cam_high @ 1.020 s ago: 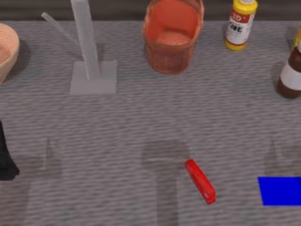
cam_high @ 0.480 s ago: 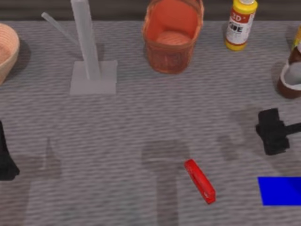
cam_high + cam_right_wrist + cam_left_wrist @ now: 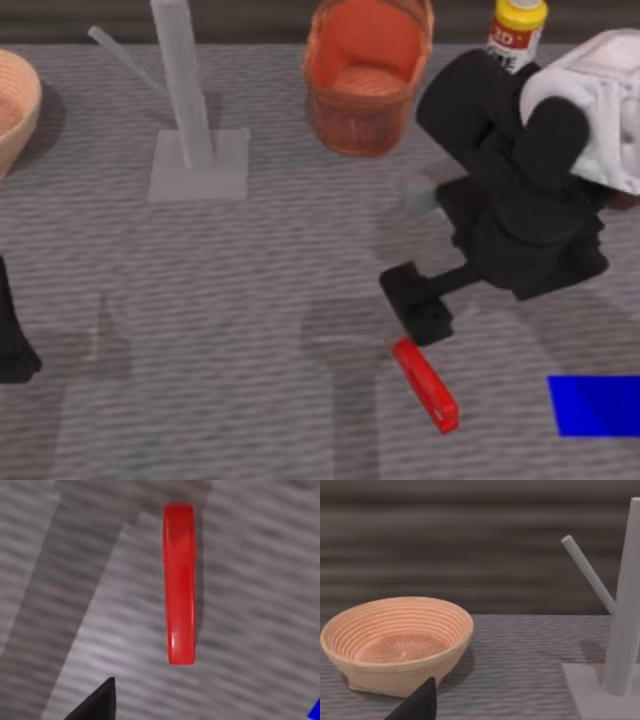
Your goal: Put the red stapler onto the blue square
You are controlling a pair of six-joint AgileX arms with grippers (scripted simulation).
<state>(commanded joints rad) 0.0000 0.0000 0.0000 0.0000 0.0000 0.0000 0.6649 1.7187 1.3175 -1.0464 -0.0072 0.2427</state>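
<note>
The red stapler [image 3: 425, 385] lies slanted on the grey table near the front, right of centre; in the right wrist view the red stapler [image 3: 180, 582] fills the middle. The blue square [image 3: 597, 405] lies flat at the front right, apart from the stapler, and its corner [image 3: 316, 711] just shows at the wrist view's edge. My right gripper [image 3: 415, 300] hangs open just behind the stapler's far end, nothing between its fingers; one dark fingertip [image 3: 102, 700] shows. My left gripper [image 3: 12, 350] stays parked, open, at the left edge.
An orange-red basket [image 3: 365, 75] stands at the back centre, a yellow bottle [image 3: 515, 30] beside it, partly behind my right arm [image 3: 530, 190]. A grey stand [image 3: 195, 130] rises at the back left and a wicker bowl [image 3: 397, 642] sits at the far left.
My right arm has swept in from the right edge, leftward and forward, bringing its gripper just behind the stapler and hiding the brown bottle. The stapler and left arm have not moved.
</note>
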